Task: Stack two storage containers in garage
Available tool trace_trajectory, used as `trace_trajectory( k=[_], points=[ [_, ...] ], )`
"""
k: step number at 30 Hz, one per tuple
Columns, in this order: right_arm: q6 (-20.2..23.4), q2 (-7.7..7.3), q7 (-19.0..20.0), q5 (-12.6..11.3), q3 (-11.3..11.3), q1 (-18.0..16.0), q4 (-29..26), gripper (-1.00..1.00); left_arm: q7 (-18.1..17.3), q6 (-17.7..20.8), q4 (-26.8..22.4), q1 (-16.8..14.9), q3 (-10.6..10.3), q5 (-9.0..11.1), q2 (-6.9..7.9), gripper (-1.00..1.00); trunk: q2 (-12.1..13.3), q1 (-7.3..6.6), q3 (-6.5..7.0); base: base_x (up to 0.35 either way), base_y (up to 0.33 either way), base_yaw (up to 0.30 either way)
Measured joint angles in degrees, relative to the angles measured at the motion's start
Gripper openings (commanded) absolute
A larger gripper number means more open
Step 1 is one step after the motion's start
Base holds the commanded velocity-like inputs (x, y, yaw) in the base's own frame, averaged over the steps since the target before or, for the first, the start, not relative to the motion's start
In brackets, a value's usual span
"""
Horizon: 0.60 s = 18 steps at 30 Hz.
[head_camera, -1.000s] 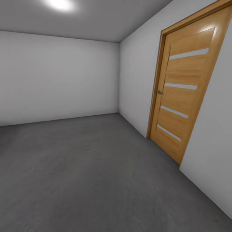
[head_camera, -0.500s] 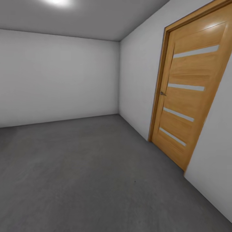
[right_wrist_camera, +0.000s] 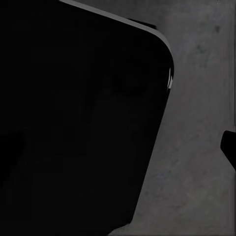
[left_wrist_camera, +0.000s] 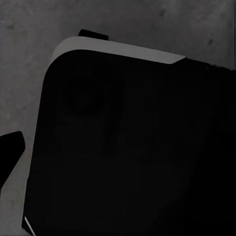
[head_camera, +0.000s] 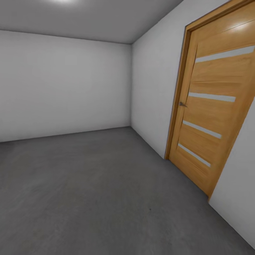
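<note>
Ahead, mottled grey floor (head_camera: pixel 88 198), white walls (head_camera: pixel 63 85), wooden door (head_camera: pixel 212 113) — jaws' state unreadable.

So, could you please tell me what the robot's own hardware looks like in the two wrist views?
Little can be made out. The left wrist view shows a large matte black body with a rounded corner and a light grey edge strip, above dark grey mottled concrete floor. The right wrist view shows a similar black rounded body. No cables or markings are discernible, only a dark fingertip at the outer edge of each view.
</note>
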Motion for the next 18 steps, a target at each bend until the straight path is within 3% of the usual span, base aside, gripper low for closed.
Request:
trace_trajectory(
  k=[18],
  points=[
    [0.12,0.0,0.05,0.01,-0.01,0.0,0.0,1.0,0.0,0.02,0.0,0.0,0.0,0.0,0.0,1.0,0.0,0.0,0.0,0.324,0.0,0.0]
  ],
)
